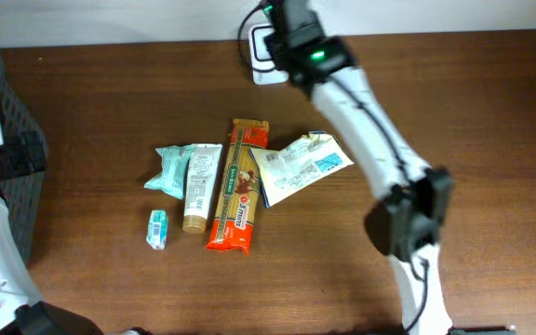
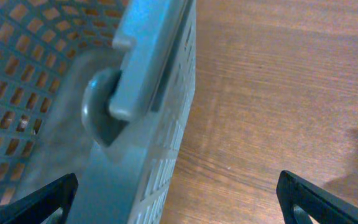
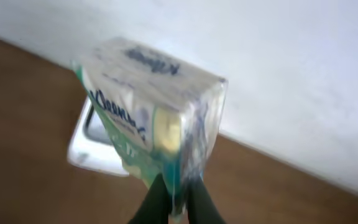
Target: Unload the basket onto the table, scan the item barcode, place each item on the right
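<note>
Pinching the tissue pack (image 3: 151, 106) by a thin fold of its wrap, the right gripper (image 3: 176, 196) is fully closed and holds it up near the white scanner (image 3: 95, 146) by the wall (image 3: 291, 62). It looks light and squashy, with slick film that could slip or swing; a hold across the body would be steadier. The left gripper (image 2: 179, 193) hangs spread wide and empty over the basket (image 2: 17, 74) rim.
</note>
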You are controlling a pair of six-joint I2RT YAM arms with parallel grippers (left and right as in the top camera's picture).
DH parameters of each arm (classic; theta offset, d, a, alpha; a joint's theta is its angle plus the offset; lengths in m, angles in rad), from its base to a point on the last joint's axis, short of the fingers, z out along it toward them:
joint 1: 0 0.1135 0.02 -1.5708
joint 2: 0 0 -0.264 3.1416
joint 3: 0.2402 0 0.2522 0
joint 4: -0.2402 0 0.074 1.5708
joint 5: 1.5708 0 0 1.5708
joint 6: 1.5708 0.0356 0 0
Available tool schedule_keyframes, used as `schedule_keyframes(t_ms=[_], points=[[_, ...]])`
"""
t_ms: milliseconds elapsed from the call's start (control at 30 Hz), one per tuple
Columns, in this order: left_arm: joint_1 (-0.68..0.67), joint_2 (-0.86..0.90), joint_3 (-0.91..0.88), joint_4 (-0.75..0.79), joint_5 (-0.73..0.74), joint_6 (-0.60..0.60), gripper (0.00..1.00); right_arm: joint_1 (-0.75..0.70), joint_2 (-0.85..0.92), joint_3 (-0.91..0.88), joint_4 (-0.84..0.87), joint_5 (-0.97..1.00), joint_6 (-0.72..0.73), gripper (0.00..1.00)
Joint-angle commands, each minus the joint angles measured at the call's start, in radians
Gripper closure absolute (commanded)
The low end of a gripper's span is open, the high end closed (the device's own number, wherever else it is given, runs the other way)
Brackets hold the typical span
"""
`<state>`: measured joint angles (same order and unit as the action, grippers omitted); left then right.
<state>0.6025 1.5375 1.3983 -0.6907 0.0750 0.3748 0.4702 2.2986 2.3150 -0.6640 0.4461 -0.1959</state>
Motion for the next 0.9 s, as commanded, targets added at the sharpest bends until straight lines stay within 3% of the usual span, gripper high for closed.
schedule_keyframes(t_ms=[0,167,333,767,867], points=[[0.003,0.005,0.005,0.001,0.011,-0.003,0.01,0.029,0.132,0.01,0.176,0.259,-0.299,0.96],[0.003,0.005,0.005,0.001,0.011,-0.003,0.01,0.014,0.247,0.01,0.395,0.262,-0.501,0.96],[0.003,0.005,0.005,0.001,0.011,-0.002,0.01,-0.007,0.293,-0.008,0.417,0.204,-0.619,0.96],[0.003,0.005,0.005,0.001,0.011,-0.003,0.01,-0.006,0.279,-0.012,0.413,0.194,-0.61,0.96],[0.003,0.005,0.005,0.001,0.011,-0.002,0.01,-0.006,0.198,-0.012,0.298,0.137,-0.471,0.96]])
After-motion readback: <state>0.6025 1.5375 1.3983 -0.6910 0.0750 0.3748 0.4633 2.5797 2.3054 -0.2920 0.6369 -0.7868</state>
